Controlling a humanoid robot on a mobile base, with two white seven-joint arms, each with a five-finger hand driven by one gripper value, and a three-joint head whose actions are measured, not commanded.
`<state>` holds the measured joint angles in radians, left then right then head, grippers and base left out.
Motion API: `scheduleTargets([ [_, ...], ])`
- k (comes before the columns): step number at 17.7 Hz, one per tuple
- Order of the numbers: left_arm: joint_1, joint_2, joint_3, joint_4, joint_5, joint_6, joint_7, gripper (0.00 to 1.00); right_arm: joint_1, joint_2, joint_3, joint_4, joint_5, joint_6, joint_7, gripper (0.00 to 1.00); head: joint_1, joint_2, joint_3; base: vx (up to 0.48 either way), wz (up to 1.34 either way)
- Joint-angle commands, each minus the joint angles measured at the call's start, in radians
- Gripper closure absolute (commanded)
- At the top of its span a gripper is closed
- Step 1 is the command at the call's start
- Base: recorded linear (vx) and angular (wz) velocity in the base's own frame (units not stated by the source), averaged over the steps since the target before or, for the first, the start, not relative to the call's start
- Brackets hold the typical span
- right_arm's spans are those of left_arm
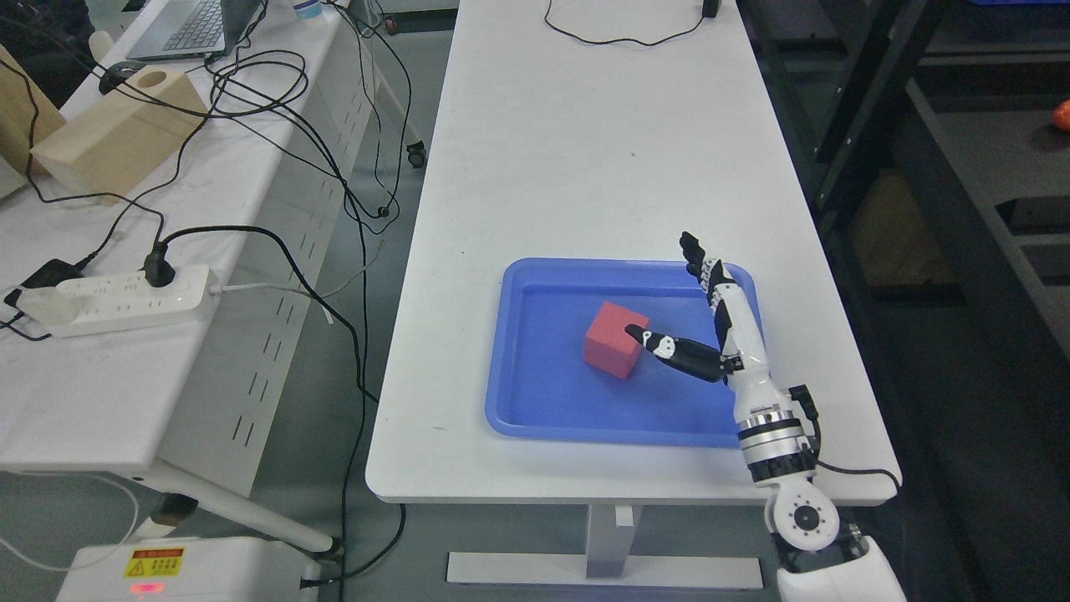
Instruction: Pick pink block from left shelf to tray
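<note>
Fingers of right hand spread, gripping nothing; thumb tip near pink-red cube block, contact unclear; block inside blue plastic tray.

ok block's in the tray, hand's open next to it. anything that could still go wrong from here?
1. The right hand's thumb tip sits at the pink block's right side, touching or nearly so; pulling back carelessly could drag or tip the block.
2. The forearm lies over the blue tray's right rim, so a low retreat might catch it and shift the tray.
3. A cable trails from the wrist across the table edge and could snag.
</note>
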<state>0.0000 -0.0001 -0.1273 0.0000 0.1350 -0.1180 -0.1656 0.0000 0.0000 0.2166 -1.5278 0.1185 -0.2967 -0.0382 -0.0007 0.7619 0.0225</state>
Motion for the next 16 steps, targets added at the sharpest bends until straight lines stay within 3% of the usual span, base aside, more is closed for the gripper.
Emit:
scheduleTargets([
  [1, 0.020, 0.018, 0.000, -0.017, 0.000, 0.000, 0.000, 0.00, -0.008, -0.017, -0.043, 0.000, -0.201, -0.002, 0.015, 0.01, 0.0000, 0.000, 0.000, -0.051, 0.00],
  [9, 0.020, 0.018, 0.000, -0.017, 0.000, 0.000, 0.000, 0.00, -0.006, -0.017, -0.077, 0.001, -0.204, 0.024, 0.023, 0.01, 0.0000, 0.000, 0.000, -0.120, 0.00],
  [16, 0.020, 0.018, 0.000, -0.017, 0.000, 0.000, 0.000, 0.00, -0.009, -0.017, -0.164, 0.000, -0.210, 0.212, 0.046, 0.01, 0.0000, 0.000, 0.000, -0.180, 0.01],
])
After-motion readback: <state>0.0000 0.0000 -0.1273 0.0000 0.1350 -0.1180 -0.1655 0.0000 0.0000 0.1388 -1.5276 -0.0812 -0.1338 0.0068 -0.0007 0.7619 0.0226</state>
